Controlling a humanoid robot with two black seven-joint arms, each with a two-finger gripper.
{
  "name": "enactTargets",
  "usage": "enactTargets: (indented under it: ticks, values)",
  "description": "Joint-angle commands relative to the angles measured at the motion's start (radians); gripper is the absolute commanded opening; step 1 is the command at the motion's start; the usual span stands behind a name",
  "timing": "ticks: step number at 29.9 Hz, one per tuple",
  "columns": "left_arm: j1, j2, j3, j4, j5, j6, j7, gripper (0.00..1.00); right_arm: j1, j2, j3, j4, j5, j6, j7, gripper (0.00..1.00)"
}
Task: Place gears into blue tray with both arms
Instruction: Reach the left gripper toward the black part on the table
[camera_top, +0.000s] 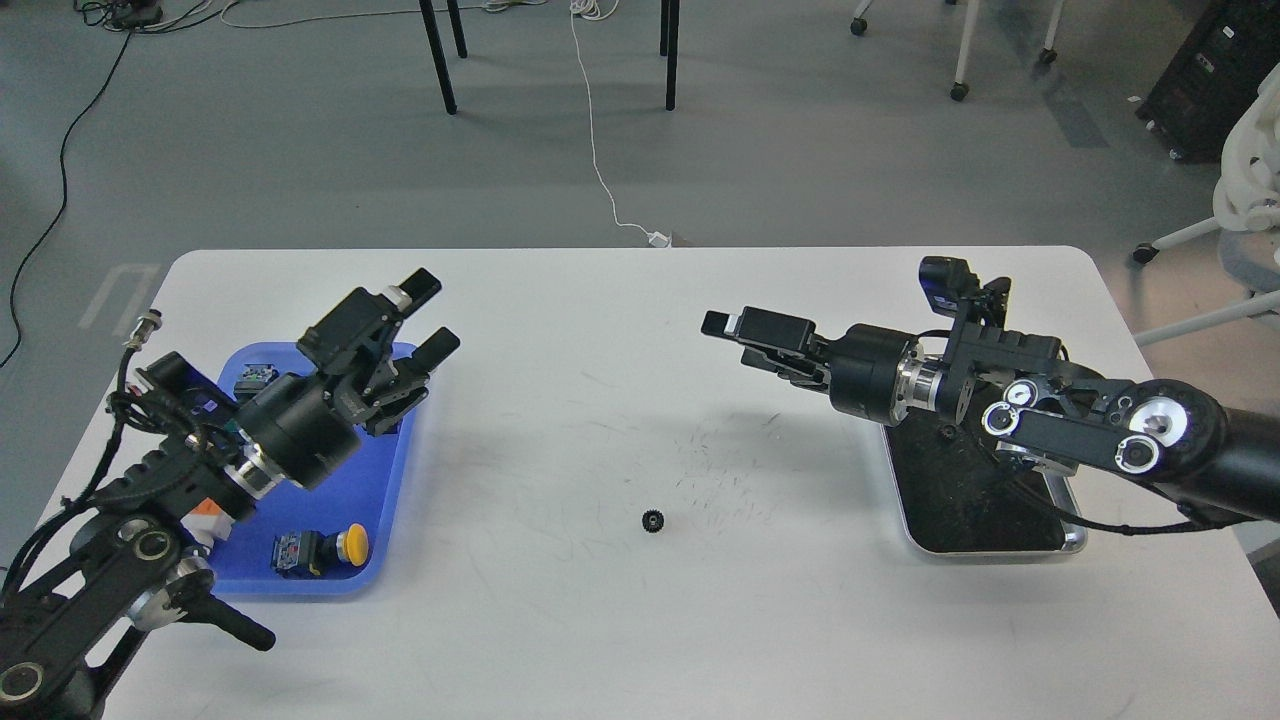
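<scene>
We are seeing a steel tray lying on the white desk, and a yellow-capped push-button sitting nearer us.

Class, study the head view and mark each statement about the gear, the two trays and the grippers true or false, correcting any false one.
1. A gear lies on the white table between the two trays. True.
2. The gear is inside the blue tray. False: it lies on the bare table, to the right of that tray.
3. The left gripper is open above the blue tray. True.
4. The steel tray lies under the left arm. False: it lies under the right arm, at the table's right side.
5. A yellow-capped push-button lies in the blue tray. True.
6. The right gripper holds the gear. False: the gear lies on the table, apart from it.
</scene>
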Motion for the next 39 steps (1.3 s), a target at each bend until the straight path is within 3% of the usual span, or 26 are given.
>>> enactTargets:
  ticks: [1, 8, 11, 15, 21, 24, 34, 39]
  values:
    - [-0.085, 0.005, 0.107, -0.03, 0.211, 0.0, -0.034, 0.98, -0.142, -0.004, 0.179, 0.0, 0.22, 0.017, 0.0, 0.97]
    - [-0.388, 0.01, 0.454, -0.016, 0.72, 0.005, -0.038, 0.98, -0.297, -0.025, 0.383, -0.019, 0.487, 0.207, 0.0, 0.97]
    - [-0.461, 0.004, 0.511, 0.025, 0.932, 0.005, -0.038, 0.98, -0.315, -0.067, 0.409, -0.029, 0.506, 0.23, 0.0, 0.97]
    - [-0.561, -0.019, 0.601, 0.094, 0.932, 0.002, -0.038, 0.98, -0.343, -0.076, 0.437, -0.03, 0.53, 0.241, 0.0, 0.97]
    - [-0.687, -0.026, 0.796, 0.151, 0.932, 0.002, -0.038, 0.98, -0.397, -0.082, 0.444, -0.085, 0.578, 0.377, 0.0, 0.97]
    - [-0.75, -0.062, 0.876, 0.2, 0.932, 0.002, -0.038, 0.98, -0.406, -0.082, 0.444, -0.131, 0.581, 0.382, 0.0, 0.97]
    - [-0.796, -0.182, 0.982, 0.357, 0.932, 0.009, -0.038, 0.95, -0.417, -0.098, 0.461, -0.133, 0.581, 0.382, 0.0, 0.97]
    - [-0.802, -0.236, 0.985, 0.386, 0.932, 0.008, -0.038, 0.87, -0.417, -0.098, 0.46, -0.133, 0.579, 0.382, 0.0, 0.97]
